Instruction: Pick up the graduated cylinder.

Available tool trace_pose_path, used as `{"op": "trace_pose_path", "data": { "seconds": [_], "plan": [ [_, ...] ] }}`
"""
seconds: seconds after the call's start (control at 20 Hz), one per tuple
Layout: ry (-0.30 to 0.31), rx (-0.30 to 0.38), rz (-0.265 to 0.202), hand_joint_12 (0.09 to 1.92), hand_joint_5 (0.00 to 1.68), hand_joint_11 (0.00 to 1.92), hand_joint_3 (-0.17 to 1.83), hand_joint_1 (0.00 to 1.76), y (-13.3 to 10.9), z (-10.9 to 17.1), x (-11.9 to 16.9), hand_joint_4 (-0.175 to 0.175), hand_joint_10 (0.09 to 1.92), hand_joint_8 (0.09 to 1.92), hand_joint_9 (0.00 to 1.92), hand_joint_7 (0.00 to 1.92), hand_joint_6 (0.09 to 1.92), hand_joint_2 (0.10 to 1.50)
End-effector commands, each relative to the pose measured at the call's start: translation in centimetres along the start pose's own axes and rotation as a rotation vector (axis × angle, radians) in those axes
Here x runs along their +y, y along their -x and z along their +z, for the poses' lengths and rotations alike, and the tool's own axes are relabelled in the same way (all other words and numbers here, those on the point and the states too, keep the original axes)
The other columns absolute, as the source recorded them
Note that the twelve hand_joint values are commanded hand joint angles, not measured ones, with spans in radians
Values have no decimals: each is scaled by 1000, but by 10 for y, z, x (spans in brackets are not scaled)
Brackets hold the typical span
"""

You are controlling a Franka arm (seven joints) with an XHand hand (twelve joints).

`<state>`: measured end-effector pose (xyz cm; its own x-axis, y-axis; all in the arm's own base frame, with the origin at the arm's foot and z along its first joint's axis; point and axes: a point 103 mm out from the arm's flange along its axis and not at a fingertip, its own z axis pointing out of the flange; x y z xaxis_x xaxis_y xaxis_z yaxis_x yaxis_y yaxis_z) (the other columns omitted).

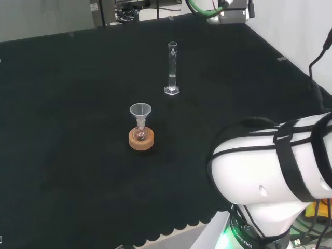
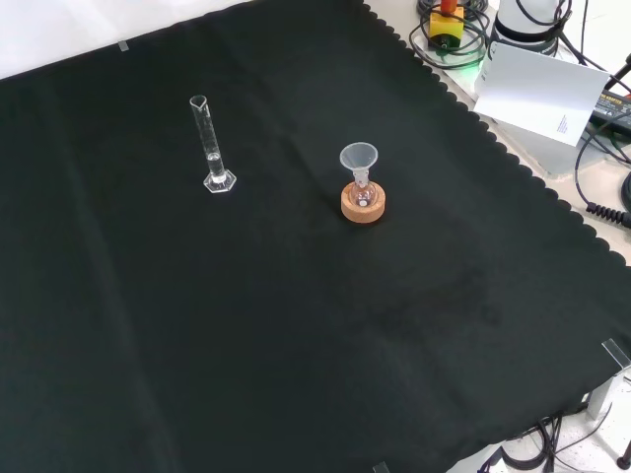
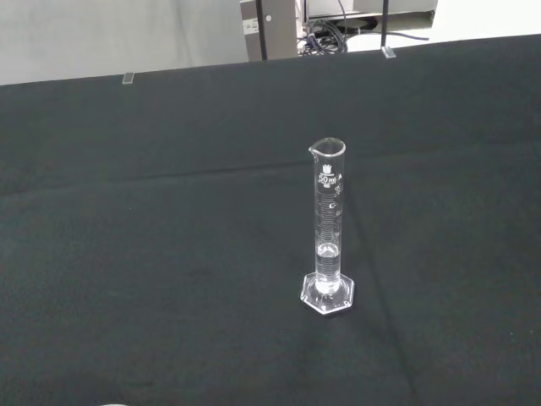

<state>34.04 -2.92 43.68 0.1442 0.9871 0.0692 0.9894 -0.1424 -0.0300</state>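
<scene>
Glass graduated cylinder (image 3: 328, 228) upright, untouched — head view adds funnel (image 1: 140, 113) nearby — robot hand: can't tell.

Graduated cylinder (image 1: 172, 70): one. Funnel (image 1: 140, 115): one. Small flask (image 1: 140, 136): one. Cork ring stand (image 1: 141, 140): one. Black-clothed tabletop (image 1: 78, 129): one.

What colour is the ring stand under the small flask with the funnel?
Light orange-brown, like cork. The ring stand shows best in the front view.
</scene>
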Motion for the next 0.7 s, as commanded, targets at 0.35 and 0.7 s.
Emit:
{"op": "trace_pose_path", "data": {
  "seconds": [0.35,0.7],
  "plan": [
    [30,111,-52,1379,275,116,258,379,50,76,91,-14,650,479,236,93,87,1089],
    [1,181,-76,1372,301,139,254,478,61,129,138,-22,653,526,292,141,87,1037]
  ]
}}
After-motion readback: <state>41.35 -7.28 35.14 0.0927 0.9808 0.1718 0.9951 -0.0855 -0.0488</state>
